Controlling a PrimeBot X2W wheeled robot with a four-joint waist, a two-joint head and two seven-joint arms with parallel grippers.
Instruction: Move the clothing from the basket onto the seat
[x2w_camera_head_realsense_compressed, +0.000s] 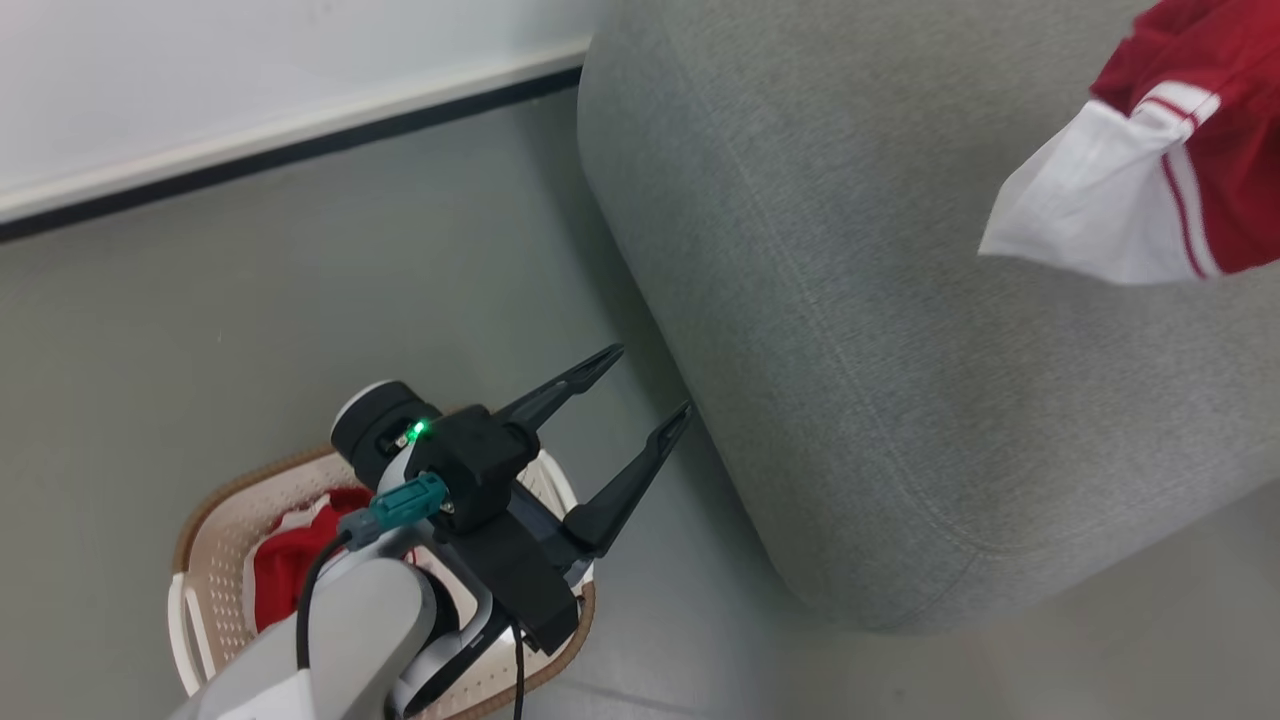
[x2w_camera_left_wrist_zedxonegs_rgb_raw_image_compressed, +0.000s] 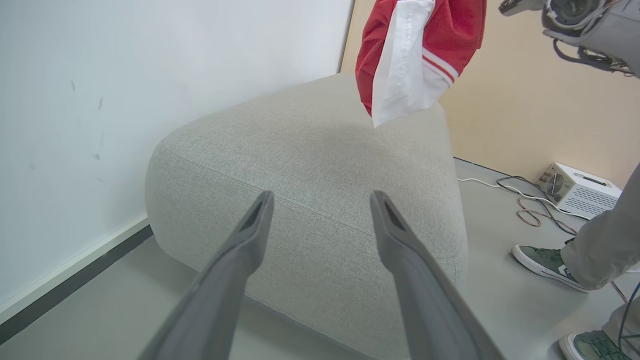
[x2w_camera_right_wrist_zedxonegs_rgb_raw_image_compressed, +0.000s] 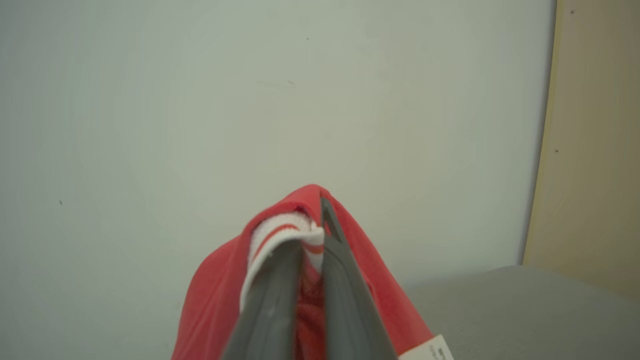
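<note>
Nearest the robot, on the grey floor, sits the basket (x2w_camera_head_realsense_compressed: 215, 590), with the plain red garment (x2w_camera_head_realsense_compressed: 285, 575) lying inside it, partly hidden by the pale left forearm. The left gripper (x2w_camera_head_realsense_compressed: 654, 380) hovers above the basket's right rim, its jaws spread wide apart with nothing between them, pointing toward the near left corner of the seat (x2w_camera_head_realsense_compressed: 850, 350). Farther on and to the right, the striped garment (x2w_camera_left_wrist_zedxonegs_rgb_raw_image_compressed: 415, 55) hangs over the seat, its white lower corner apparently clear of the cushion. The right gripper (x2w_camera_right_wrist_zedxonegs_rgb_raw_image_compressed: 310, 225) has its jaws clamped together on a bunched fold of this garment at the white, red-striped band. A small white tag (x2w_camera_right_wrist_zedxonegs_rgb_raw_image_compressed: 432, 350) on the cloth carries print too small to read. On the floor right of the seat stand a person's green sneaker (x2w_camera_left_wrist_zedxonegs_rgb_raw_image_compressed: 545, 260) and grey trouser leg, with loose cables (x2w_camera_left_wrist_zedxonegs_rgb_raw_image_compressed: 530, 205) and a white box (x2w_camera_left_wrist_zedxonegs_rgb_raw_image_compressed: 580, 190) with a fan grille beyond them. A white wall and a beige panel close off the far side.
</note>
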